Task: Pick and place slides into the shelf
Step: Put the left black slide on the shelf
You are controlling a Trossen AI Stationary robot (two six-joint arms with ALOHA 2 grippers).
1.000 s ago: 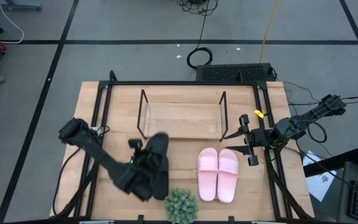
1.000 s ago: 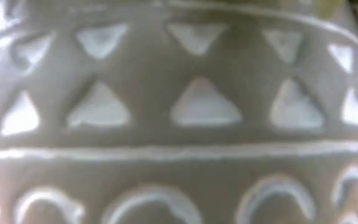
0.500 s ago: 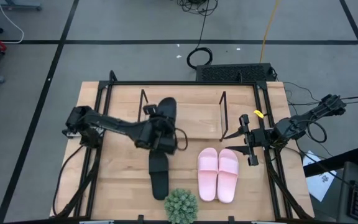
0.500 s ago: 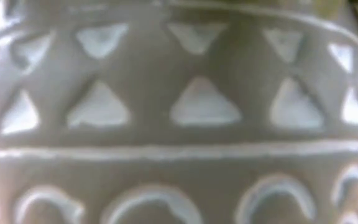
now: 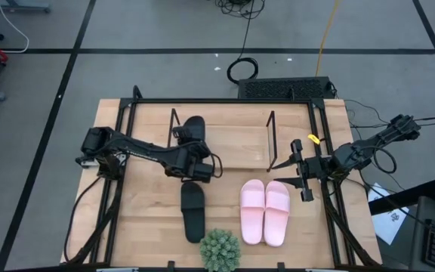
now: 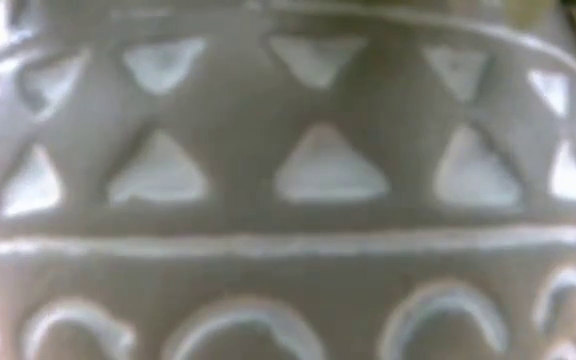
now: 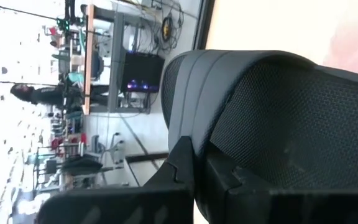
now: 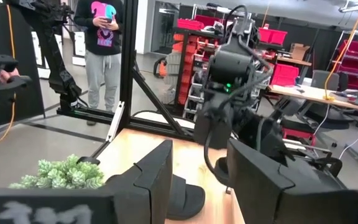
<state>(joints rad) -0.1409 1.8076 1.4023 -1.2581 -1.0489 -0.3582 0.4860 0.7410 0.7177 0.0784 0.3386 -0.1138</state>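
One black slide (image 5: 193, 128) is in my left gripper (image 5: 190, 153), over the left part of the shelf (image 5: 232, 143), a wooden board between dark wire end frames. This slide fills much of the right half of the left wrist view (image 7: 278, 124). The second black slide (image 5: 192, 212) lies flat on the table, nearer than the shelf. The pink pair (image 5: 265, 211) lies side by side to its right. My right gripper (image 5: 301, 169) waits open at the table's right edge, touching nothing. In the right wrist view (image 8: 201, 163) it faces the left arm. My left gripper is shut on the black slide at its near end (image 5: 192, 143), coming level from the table's left and near side. A finger (image 7: 179, 168) lies against the slide's rim (image 7: 194, 93). The slide's far end points over the shelf board. Whether it touches the board cannot be told.
A small green plant (image 5: 219, 250) in a patterned grey pot (image 6: 288, 180) stands at the near edge and blocks the whole low view. Black rails (image 5: 127, 151) frame the tabletop. A person (image 8: 103, 37) stands beyond the table's left side.
My left gripper moved from the near-left part of the table with one black slide and carried it toward the far edge, turning it lengthwise over the shelf's left part. In the last half second it shifted slightly left. The other black slide stayed on the table.
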